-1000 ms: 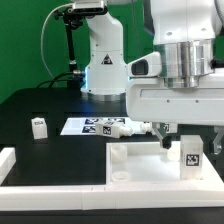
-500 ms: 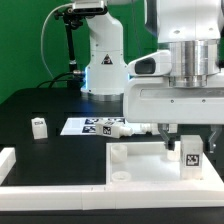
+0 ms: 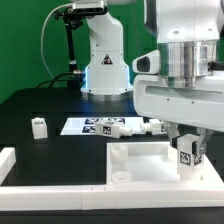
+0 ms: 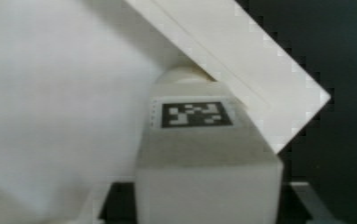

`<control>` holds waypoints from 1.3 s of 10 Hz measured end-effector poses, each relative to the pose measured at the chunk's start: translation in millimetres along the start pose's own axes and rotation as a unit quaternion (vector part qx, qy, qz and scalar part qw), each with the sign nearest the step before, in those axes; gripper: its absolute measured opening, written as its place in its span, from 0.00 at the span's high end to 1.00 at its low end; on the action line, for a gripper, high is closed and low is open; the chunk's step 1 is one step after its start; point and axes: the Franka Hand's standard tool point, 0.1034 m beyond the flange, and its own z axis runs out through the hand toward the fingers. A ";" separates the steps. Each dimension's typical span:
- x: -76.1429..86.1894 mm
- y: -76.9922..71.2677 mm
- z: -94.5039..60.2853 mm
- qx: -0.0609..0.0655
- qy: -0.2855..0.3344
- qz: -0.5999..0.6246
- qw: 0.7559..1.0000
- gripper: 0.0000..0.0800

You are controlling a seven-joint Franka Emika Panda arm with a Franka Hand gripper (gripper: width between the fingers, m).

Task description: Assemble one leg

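Note:
My gripper [image 3: 186, 142] is shut on a leg [image 3: 186, 153], a stubby white post with a square tag, held upright in the front right corner of the large white panel [image 3: 138, 166]. In the wrist view the leg [image 4: 198, 140] fills the middle between my gripper [image 4: 207, 206] fingers, with the panel's raised rim [image 4: 246, 60] running diagonally behind it. A second leg [image 3: 38, 126] lies on the black table at the exterior view's left. A third leg [image 3: 127, 128] lies on its side by the marker board [image 3: 88, 127].
The robot's white base [image 3: 104, 60] and a black cable stand at the back. A white frame edge [image 3: 8, 160] runs along the table's front and left. The panel has small raised round corner sockets [image 3: 118, 154].
My gripper has closed on the leg. The other legs have not moved.

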 end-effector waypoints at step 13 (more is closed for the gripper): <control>-7.1 -0.5 2.6 0.024 -0.025 -0.073 0.997 0.19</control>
